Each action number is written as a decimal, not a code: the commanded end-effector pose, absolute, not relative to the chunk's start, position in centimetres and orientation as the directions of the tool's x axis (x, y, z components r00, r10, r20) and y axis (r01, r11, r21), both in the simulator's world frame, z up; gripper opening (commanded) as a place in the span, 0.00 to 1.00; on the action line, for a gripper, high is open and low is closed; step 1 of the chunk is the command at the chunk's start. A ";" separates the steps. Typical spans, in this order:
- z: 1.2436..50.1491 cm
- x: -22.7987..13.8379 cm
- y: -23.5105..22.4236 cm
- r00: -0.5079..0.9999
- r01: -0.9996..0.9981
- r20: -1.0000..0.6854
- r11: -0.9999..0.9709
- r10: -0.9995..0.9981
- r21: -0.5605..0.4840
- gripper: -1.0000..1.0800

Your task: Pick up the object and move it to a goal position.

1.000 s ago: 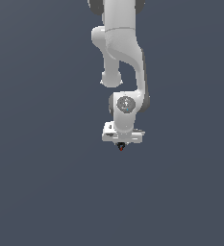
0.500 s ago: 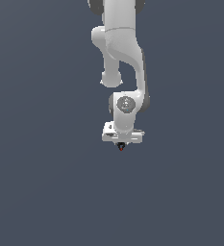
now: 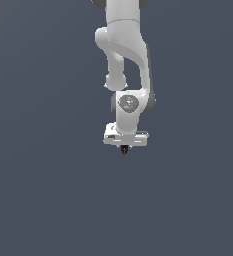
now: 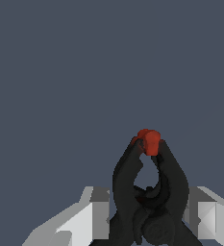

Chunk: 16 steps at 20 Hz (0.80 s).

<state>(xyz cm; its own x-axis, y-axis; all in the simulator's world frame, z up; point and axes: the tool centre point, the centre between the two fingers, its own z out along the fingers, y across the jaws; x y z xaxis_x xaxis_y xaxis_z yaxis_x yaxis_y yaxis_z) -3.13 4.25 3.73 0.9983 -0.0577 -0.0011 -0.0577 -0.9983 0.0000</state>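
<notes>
One arm | hand (image 3: 124,148) clenched on black clamp (image 4: 149,192) | red tip (image 4: 148,140) protrudes beyond fingers (image 4: 202,216)

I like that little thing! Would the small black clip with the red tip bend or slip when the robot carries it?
Probably not bend: the small black clip with the red tip keeps its two curved arms in shape, so it looks stiff. It seems light, being far smaller than the white gripper. Its curved sides might let it twist a little.

Ext cam: far, facing arm. Wrist cam: close; both show end effector (image 3: 124,148).
</notes>
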 end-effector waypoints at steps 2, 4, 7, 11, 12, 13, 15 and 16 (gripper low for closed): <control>5.8 -3.2 3.4 0.998 -0.058 0.000 -0.998 -0.058 0.000 0.00; 7.3 -3.2 2.7 0.998 -0.058 0.000 -0.998 -0.058 0.000 0.00; 10.0 -3.3 1.6 0.998 -0.058 0.000 -0.998 -0.058 0.000 0.00; 14.2 -3.4 -0.1 0.998 -0.058 0.000 -0.998 -0.058 -0.001 0.00; 15.4 -3.4 -0.6 0.998 -0.058 0.000 -0.998 -0.058 -0.001 0.00; 16.6 -3.5 -1.0 0.998 -0.058 0.000 -0.998 -0.058 -0.001 0.00; 18.9 -3.5 -2.0 0.998 -0.058 0.000 -0.998 -0.058 -0.001 0.00; 20.1 -3.6 -2.5 0.998 -0.058 0.000 -0.998 -0.058 -0.001 0.00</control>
<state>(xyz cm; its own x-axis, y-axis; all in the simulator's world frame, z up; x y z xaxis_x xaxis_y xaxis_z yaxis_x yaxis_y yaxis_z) -3.45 -1.75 18.26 0.9983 -0.0582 0.0003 -0.0582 -0.9983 -0.0010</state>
